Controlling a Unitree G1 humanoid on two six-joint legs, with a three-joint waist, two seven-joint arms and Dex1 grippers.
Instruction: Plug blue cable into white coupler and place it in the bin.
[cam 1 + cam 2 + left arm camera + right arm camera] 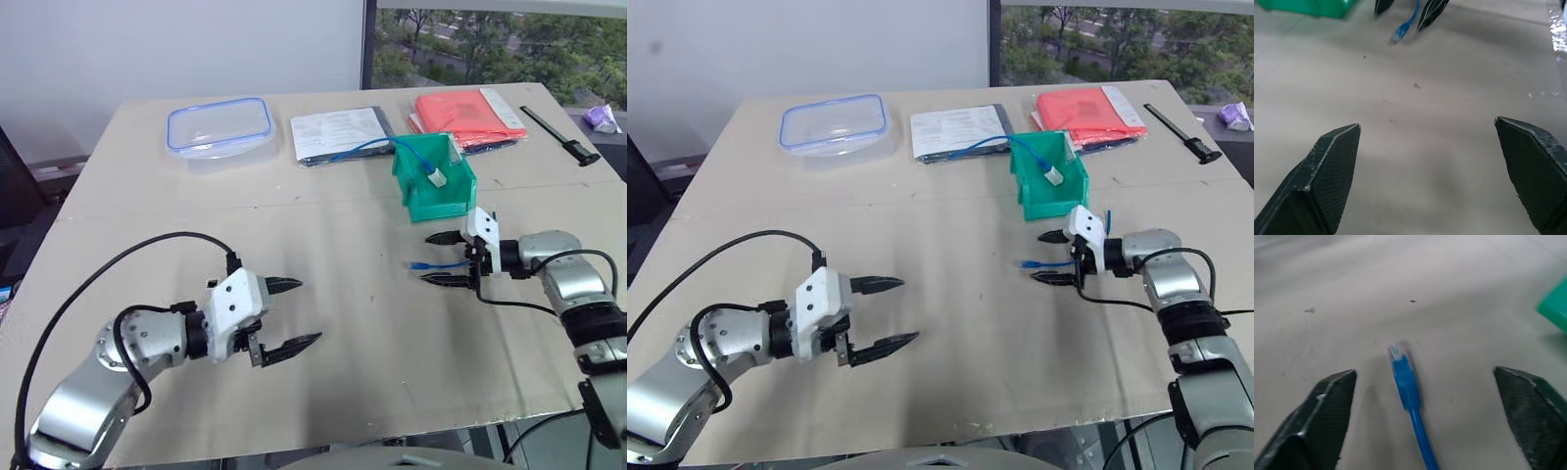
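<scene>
Black fingers of the right tool (443, 258) are spread, one on each side of the blue cable (428, 265); nothing pinched. Cable lies flat on the table (372, 323) between the two fingers, its clear-tipped plug end (1399, 357) pointing out past the fingertips. Right wrist view: cord runs straight up the middle of the gap, not touching either finger (1322, 421).

Left tool (290, 314) is also spread wide, empty, hanging above bare table well to the left of the cable. Its wrist view looks across the table at the right tool's fingertips, the cable plug and a corner of the bin.

Green bin (453, 196) sits just behind the right tool, cut-away front facing the robot. A small white block (437, 177) rests inside it, joined to a second, longer blue cord (364, 148) that trails out over the bin's back rim onto a printed sheet in a dark sleeve (339, 133). Can't tell whether that block is the white coupler.

Table top is beige board, matte, with scuffs and small specks; a seam runs across it in front of the far items. Far side, left to right: clear shallow box with blue rim (219, 127), the printed sheet, a red folder (466, 117), a black caliper-like tool (560, 134) near the right edge.

Room: plain white wall behind the table on the left, window on the right with trees outside.
</scene>
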